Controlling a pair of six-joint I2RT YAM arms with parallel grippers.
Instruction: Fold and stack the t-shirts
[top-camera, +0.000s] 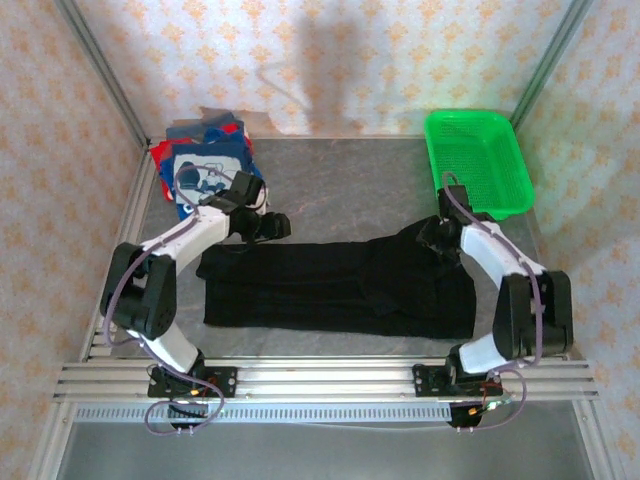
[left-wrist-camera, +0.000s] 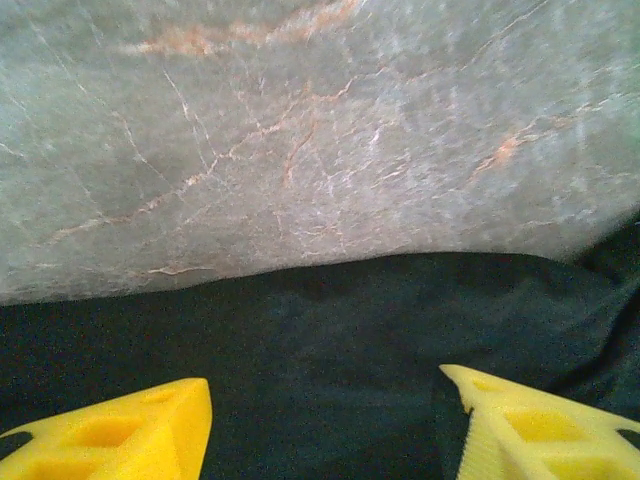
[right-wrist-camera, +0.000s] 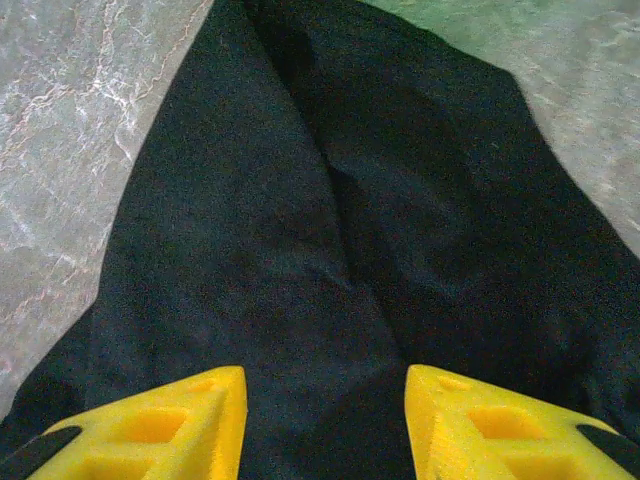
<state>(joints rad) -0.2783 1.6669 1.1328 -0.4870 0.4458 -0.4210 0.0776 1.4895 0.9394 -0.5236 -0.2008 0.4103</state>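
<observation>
Marbled grey tabletop (top-camera: 340, 190) between floral-papered walls (top-camera: 400, 60) carries a black t-shirt (top-camera: 300, 290); left gripper (left-wrist-camera: 325, 380) and right gripper (right-wrist-camera: 325, 372) hang over it, jaws parted.

Noted large t-shirt (top-camera: 330, 290) spread flat at centre of table (top-camera: 340, 195), pile of t-shirts (top-camera: 205, 165) behind its left end in far-left corner, basket (top-camera: 478, 160) behind its right end at far right.

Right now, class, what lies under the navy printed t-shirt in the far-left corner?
Red cloth peeks out beneath the navy printed t-shirt; how many shirts lie below is covered.
</observation>
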